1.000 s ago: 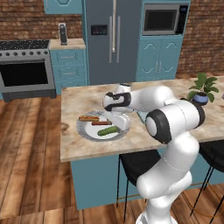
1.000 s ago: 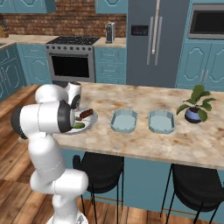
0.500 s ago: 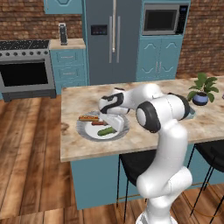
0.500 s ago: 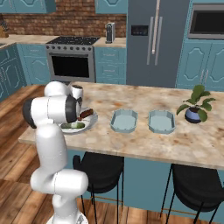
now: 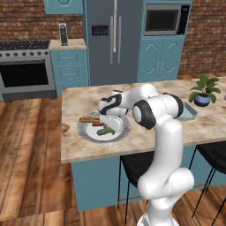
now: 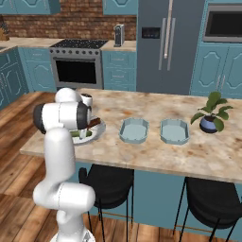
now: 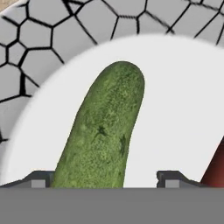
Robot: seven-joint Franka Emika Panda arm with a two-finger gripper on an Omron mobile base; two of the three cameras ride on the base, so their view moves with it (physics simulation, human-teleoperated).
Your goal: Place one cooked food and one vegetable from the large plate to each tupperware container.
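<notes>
Jaws astride cucumber (image 7: 103,135) on large plate (image 7: 183,100)

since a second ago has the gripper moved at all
Yes. In the left base view the gripper has swung left from the plate's right edge and dropped over the large plate, now close above the cucumber.

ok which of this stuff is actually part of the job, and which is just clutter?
Job:
large plate
cucumber between the fingertips
hot dog
two tupperware containers, nothing in them yet
gripper

Clutter:
potted plant
stove
fridge
microwave
</notes>
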